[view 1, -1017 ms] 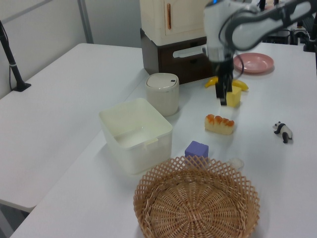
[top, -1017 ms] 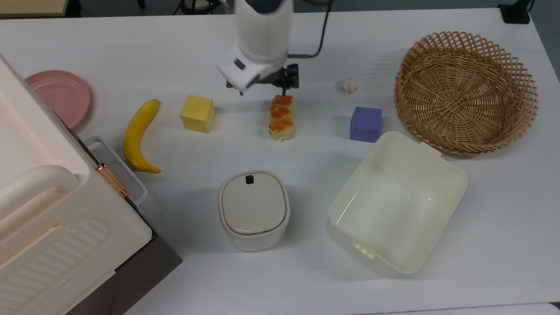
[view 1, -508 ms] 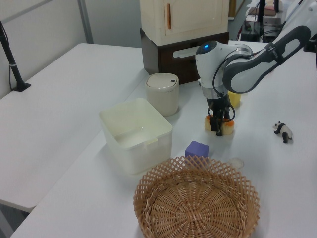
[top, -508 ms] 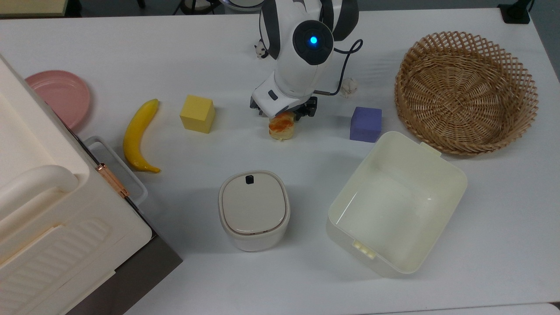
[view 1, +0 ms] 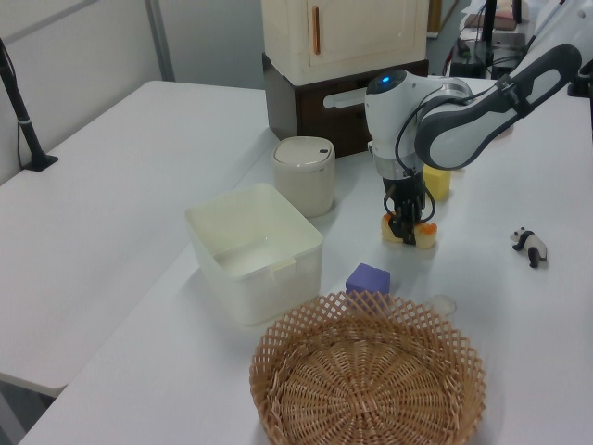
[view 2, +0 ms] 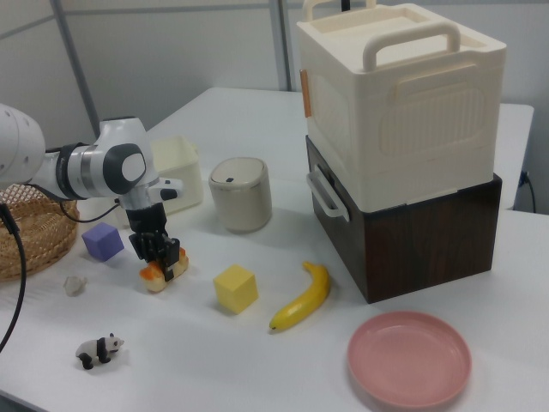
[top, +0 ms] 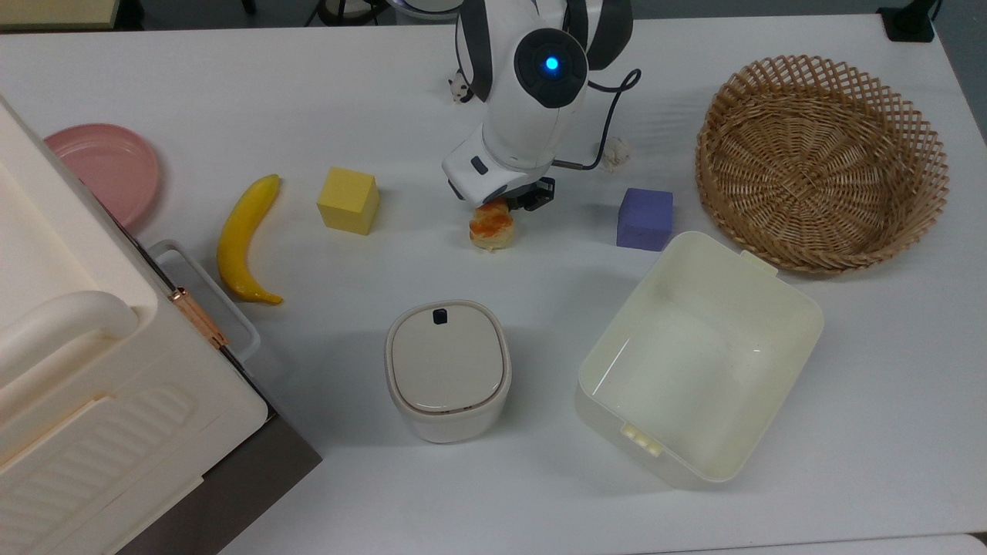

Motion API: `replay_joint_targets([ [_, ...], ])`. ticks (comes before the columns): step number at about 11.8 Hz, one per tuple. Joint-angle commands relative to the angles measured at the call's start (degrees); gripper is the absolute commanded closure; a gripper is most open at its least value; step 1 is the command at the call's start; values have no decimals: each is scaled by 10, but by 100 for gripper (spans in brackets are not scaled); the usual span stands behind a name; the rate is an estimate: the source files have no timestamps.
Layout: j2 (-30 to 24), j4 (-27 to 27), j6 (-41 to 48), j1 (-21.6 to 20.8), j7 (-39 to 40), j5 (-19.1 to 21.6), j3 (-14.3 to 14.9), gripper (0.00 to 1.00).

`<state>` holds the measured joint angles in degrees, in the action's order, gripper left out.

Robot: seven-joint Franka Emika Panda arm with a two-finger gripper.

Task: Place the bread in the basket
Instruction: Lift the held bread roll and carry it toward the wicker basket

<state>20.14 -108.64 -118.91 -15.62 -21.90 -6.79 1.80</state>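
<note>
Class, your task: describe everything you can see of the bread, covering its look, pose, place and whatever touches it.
The bread is a small oblong toy loaf with pale cream sides and an orange-brown glazed, bumpy top. It lies flat on the white table, between the yellow cube and the purple cube, well outside the basket. The claw has come down over its middle, a dark finger on each long side, covering part of the top. In the top view one end sticks out below the claw.
</note>
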Motion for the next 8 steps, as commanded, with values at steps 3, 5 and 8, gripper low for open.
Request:
replay_joint_targets([
  [3, -73, 7, 67, 15, 14, -9, 2, 65],
  [5, -109, 25, 95, 35, 50, -6, 2, 63],
  [8, -125, 40, 99, 47, 59, -5, 1, 61],
])
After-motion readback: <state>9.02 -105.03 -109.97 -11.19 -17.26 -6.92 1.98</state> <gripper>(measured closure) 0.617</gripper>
